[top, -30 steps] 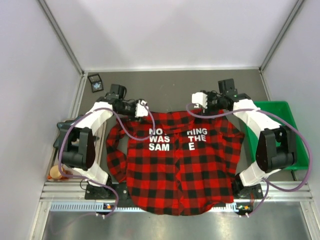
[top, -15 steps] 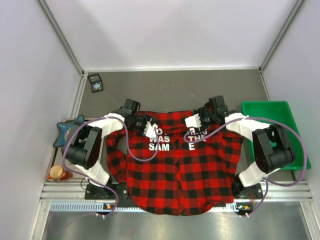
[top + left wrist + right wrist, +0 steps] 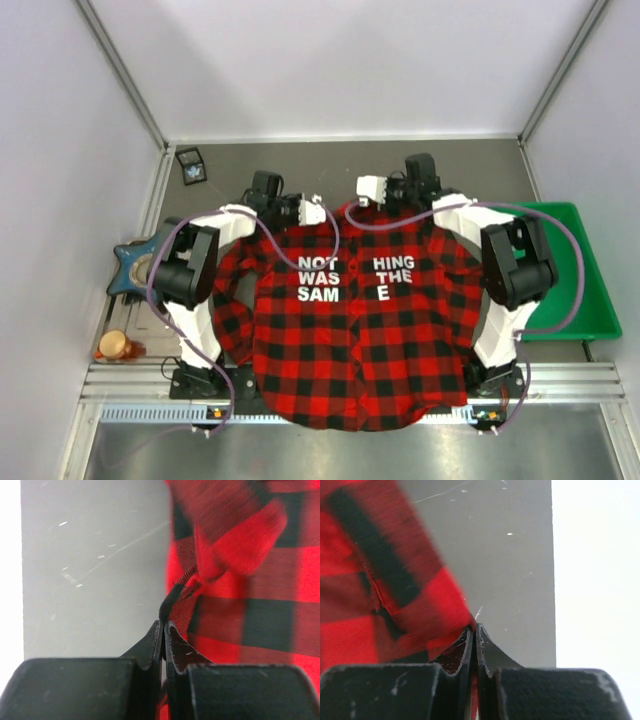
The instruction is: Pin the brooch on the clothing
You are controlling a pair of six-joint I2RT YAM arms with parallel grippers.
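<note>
The clothing, a red-and-black plaid shirt with white lettering, lies flat on the table in the top view. My left gripper is shut on the shirt's top edge to the left of the collar. The left wrist view shows a fold of red fabric pinched at the closed tips. My right gripper is shut on the top edge at the right, and its tips clamp the cloth. The brooch shows as a tiny pale speck on a small dark card at the far left corner.
A dark blue star-shaped object and a round orange-brown object sit at the left edge. A green bin stands on the right. Grey table lies beyond the collar, with walls on three sides.
Both grippers dipped onto the lettering, shut on the cloth and drew the shirt's top edge away from me. The words NOT and HING now show in full.
</note>
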